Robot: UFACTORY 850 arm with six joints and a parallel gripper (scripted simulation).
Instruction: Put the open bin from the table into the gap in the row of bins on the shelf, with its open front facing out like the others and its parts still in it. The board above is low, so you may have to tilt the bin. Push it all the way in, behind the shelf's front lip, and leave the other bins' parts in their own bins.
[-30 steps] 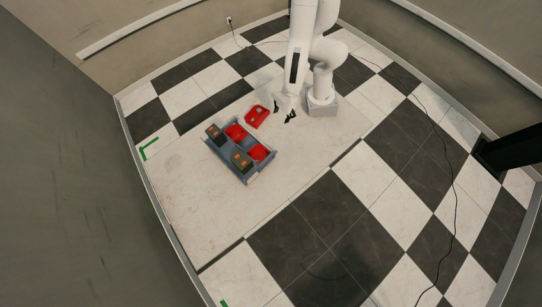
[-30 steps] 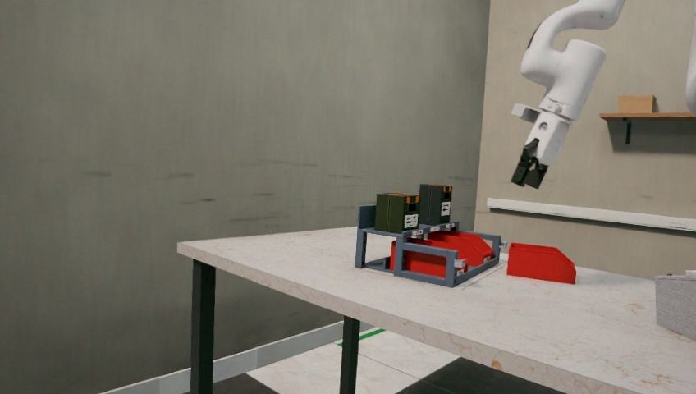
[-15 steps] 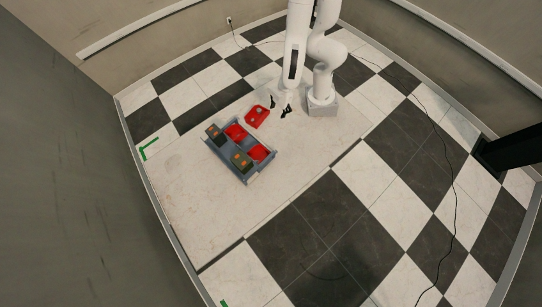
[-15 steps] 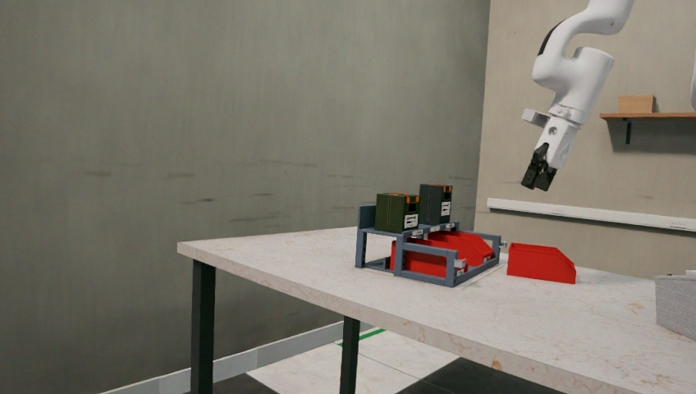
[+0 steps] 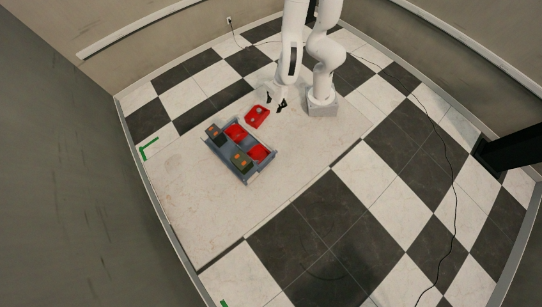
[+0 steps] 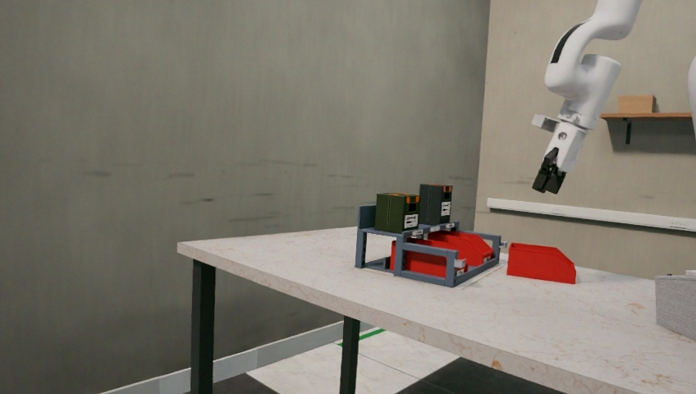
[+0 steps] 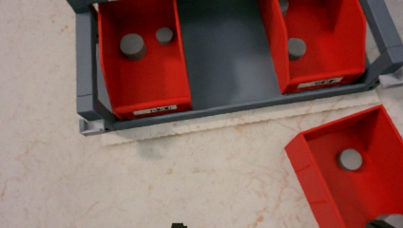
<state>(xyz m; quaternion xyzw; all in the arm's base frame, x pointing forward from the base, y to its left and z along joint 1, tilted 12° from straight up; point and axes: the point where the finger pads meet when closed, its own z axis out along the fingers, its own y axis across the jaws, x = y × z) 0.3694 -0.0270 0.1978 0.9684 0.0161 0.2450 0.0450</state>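
We're at the approach: the gripper [image 5: 275, 103] [image 6: 548, 184] hangs high, fingers spread wide, holding nothing. The loose bin [image 5: 257, 116] [image 6: 540, 263] [image 7: 316, 176] sits on the tabletop [image 5: 205, 213] [image 6: 312, 273], between the shelf [image 5: 224, 151] [image 6: 424, 280] [image 7: 228, 110] and the arm's base, well in from the corners, parts inside. Next, it likely needs to come down over a bin wall, square up and grip, keeping things level.

- The open black-fingered claw [image 5: 275, 101] [image 6: 549, 178] of the white robot arm [image 5: 292, 57] [image 6: 593, 88] has shifted up and left in the top view, ending slightly nearer the red open-front plastic bin [image 5: 251, 121] [image 6: 539, 263] on the surface [image 5: 213, 213] [image 6: 391, 287].
- In the exterior view, claw and wrist have moved right and a little lower, leaning slightly less.
- From above, the forearm has drawn apart from the arm's base-side links, opening a visible gap between them.
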